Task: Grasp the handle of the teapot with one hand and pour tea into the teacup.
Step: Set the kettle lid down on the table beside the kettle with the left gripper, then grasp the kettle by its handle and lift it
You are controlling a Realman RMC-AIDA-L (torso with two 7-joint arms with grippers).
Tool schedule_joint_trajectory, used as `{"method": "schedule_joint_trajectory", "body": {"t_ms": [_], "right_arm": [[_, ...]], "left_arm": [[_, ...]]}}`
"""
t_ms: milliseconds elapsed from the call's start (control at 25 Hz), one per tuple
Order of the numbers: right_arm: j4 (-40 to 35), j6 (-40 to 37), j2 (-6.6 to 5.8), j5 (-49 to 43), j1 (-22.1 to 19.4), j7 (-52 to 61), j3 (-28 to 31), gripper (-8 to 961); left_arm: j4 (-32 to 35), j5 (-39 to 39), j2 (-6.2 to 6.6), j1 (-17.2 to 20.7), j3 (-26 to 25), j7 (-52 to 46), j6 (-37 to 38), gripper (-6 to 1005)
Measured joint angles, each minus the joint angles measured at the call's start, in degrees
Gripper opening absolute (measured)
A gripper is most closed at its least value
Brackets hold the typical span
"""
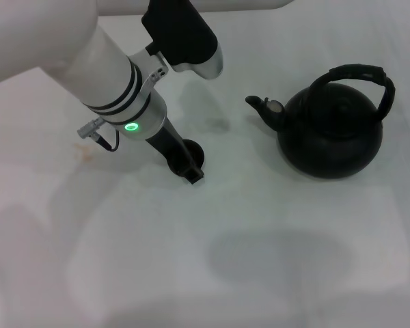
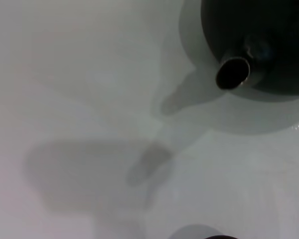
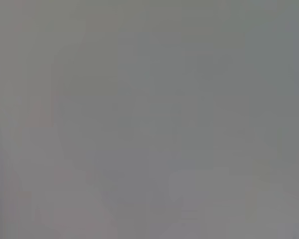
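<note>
Teapot: the teapot (image 1: 330,133) stands upright toward the bench's far right side, spout turned to the bench's left.
Handle: the handle (image 1: 355,78) arches free over the pot's body; nothing touches it, so you have not yet begun the grasp.
Teacup: the teacup (image 1: 188,154) sits near the middle of the bench, well apart from the spout, mostly hidden under the left arm.
Left gripper: the left gripper (image 1: 186,167) reaches from the far left corner and hangs right at the cup; you cannot tell how wide its claw stands, possibly closed around the rim.
Left wrist view: it shows the teapot's spout (image 2: 232,73) end-on and only a sliver of dark rim at the picture's edge.
Right gripper: it is not in view, and its own camera shows only grey.
Your move, as I judge it: bring a free claw down over the crown of the handle, centred, jaws across the hoop.
Care: grip at the arch's top so the pot hangs level; off-centre, it likely tips early.
</note>
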Motion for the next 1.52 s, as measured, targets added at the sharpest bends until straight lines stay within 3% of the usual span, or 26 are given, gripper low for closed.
{"method": "schedule_joint_trajectory", "body": {"t_ms": [680, 880, 1080, 1520], "right_arm": [[-0.1, 0.6, 0.00, 0.0, 0.0, 0.0, 0.0, 813], [-0.1, 0.6, 0.00, 0.0, 0.0, 0.0, 0.0, 812], [-0.1, 0.6, 0.00, 0.0, 0.0, 0.0, 0.0, 811], [-0.1, 0.2, -0.08, 0.5, 0.3, 0.0, 0.0, 809]], "left_arm": [[0.6, 0.7, 0.06, -0.4, 1.1, -2.2, 0.1, 700], [1.1, 1.4, 0.08, -0.7, 1.1, -2.4, 0.4, 825], [5.4, 2.8, 0.06, 0.3, 0.6, -2.9, 0.1, 876], [11.8, 1.9, 0.11, 1.6, -1.9, -1.8, -2.3, 877]]}}
